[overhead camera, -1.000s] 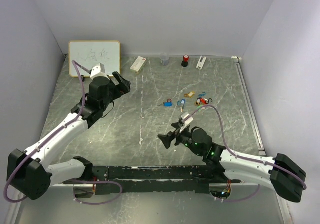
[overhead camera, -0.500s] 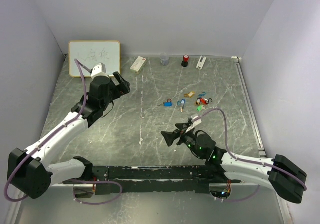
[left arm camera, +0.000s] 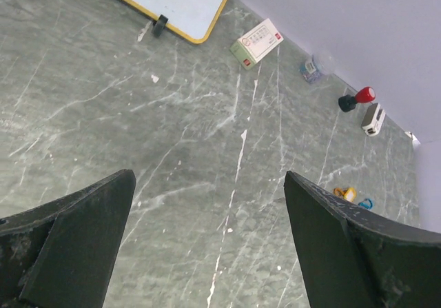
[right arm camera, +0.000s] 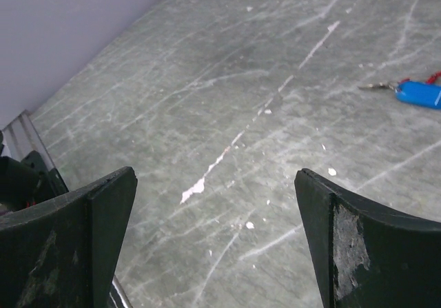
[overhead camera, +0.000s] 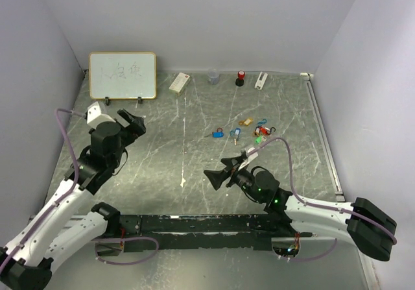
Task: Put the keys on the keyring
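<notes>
The keys (overhead camera: 240, 131) lie scattered at the table's middle right, with blue, yellow, green and red tags. I cannot pick out the keyring among them. My left gripper (overhead camera: 133, 124) hovers open and empty at the left, well away from them; its wrist view shows a yellow-tagged key (left arm camera: 344, 193) far off past the right finger. My right gripper (overhead camera: 216, 175) is open and empty in front of the cluster, pointing left. A blue-tagged key (right arm camera: 420, 93) lies at the right edge of the right wrist view. Nothing sits between either gripper's (left arm camera: 209, 177) (right arm camera: 215, 173) fingers.
A whiteboard (overhead camera: 122, 74) leans at the back left. Along the back wall stand a small white box (overhead camera: 179, 82), a clear cup (overhead camera: 213, 77), a red stamp (overhead camera: 240, 78) and a white item (overhead camera: 261, 80). Walls enclose the left, back and right sides.
My left arm has drawn back from the whiteboard towards the near left. The right gripper shifted slightly and still points left. Both stay open.
</notes>
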`<act>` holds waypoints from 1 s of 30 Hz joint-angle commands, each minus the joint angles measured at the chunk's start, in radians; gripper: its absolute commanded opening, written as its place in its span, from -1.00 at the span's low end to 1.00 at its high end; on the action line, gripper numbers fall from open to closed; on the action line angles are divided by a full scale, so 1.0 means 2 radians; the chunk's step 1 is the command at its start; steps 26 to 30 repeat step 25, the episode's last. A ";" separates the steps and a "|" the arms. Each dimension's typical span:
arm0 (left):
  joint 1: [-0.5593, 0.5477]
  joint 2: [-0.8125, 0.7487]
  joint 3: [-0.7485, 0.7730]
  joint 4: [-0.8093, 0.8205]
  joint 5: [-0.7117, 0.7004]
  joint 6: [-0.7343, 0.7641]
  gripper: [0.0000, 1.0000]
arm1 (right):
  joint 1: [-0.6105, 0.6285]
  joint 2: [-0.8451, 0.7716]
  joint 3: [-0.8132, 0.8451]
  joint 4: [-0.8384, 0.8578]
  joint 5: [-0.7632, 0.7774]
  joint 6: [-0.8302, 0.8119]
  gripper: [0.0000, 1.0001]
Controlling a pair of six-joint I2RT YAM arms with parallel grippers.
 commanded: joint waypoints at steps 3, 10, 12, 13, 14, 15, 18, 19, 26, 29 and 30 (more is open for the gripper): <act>0.004 -0.015 -0.021 -0.029 0.012 -0.001 1.00 | 0.003 -0.011 0.026 -0.001 -0.016 -0.014 1.00; 0.003 0.008 -0.031 0.004 0.046 0.009 1.00 | 0.004 -0.039 0.014 -0.023 -0.007 -0.004 1.00; 0.004 0.013 -0.033 0.021 0.057 0.018 1.00 | 0.003 -0.049 0.013 -0.036 -0.004 -0.001 1.00; 0.004 0.015 -0.033 0.028 0.062 0.019 1.00 | 0.003 -0.054 0.013 -0.041 -0.001 0.005 1.00; 0.004 0.016 -0.034 0.034 0.067 0.021 1.00 | 0.003 -0.057 0.012 -0.044 -0.001 0.011 1.00; 0.004 0.017 -0.037 0.041 0.072 0.022 1.00 | 0.003 -0.061 0.013 -0.053 -0.001 0.016 1.00; 0.004 0.015 -0.051 0.076 0.091 0.031 1.00 | 0.005 -0.076 0.017 -0.093 0.017 0.036 1.00; 0.004 0.015 -0.055 0.090 0.096 0.033 1.00 | 0.006 -0.085 0.013 -0.095 0.020 0.035 1.00; 0.003 0.038 -0.039 0.096 0.106 0.033 1.00 | 0.017 -0.158 -0.003 -0.112 0.042 0.018 1.00; 0.003 0.038 -0.039 0.096 0.106 0.033 1.00 | 0.017 -0.158 -0.003 -0.112 0.042 0.018 1.00; 0.003 0.038 -0.039 0.096 0.106 0.033 1.00 | 0.017 -0.158 -0.003 -0.112 0.042 0.018 1.00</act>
